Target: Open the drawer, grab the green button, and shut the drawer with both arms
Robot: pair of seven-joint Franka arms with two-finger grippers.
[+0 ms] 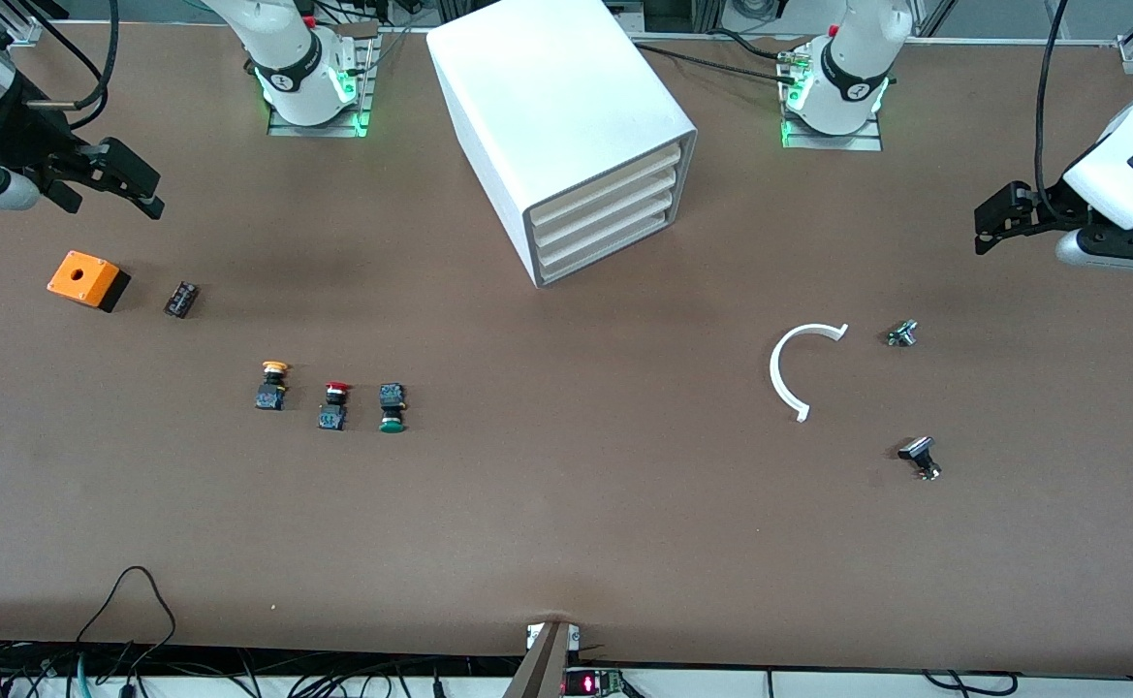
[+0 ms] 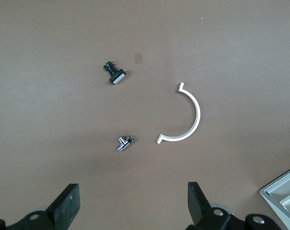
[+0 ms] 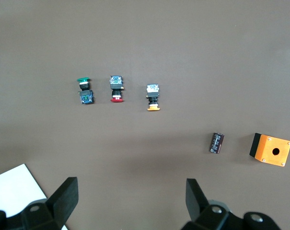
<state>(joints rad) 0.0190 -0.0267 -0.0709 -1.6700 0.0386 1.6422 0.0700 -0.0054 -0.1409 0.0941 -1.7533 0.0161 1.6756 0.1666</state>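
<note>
The white drawer cabinet (image 1: 566, 126) stands in the middle of the table near the arms' bases, all its drawers (image 1: 605, 218) shut. The green-capped button (image 1: 392, 407) lies on its side on the open table, nearer the front camera, beside a red-capped button (image 1: 333, 405) and a yellow-capped button (image 1: 272, 385). It also shows in the right wrist view (image 3: 85, 91). My right gripper (image 1: 110, 194) (image 3: 133, 201) is open and empty, up over the right arm's end of the table. My left gripper (image 1: 997, 223) (image 2: 133, 206) is open and empty over the left arm's end.
An orange box (image 1: 88, 279) and a small black part (image 1: 181, 299) lie under the right gripper's area. A white arc piece (image 1: 803, 368) and two small metal parts (image 1: 902, 333) (image 1: 920, 456) lie toward the left arm's end. Cables run along the front edge.
</note>
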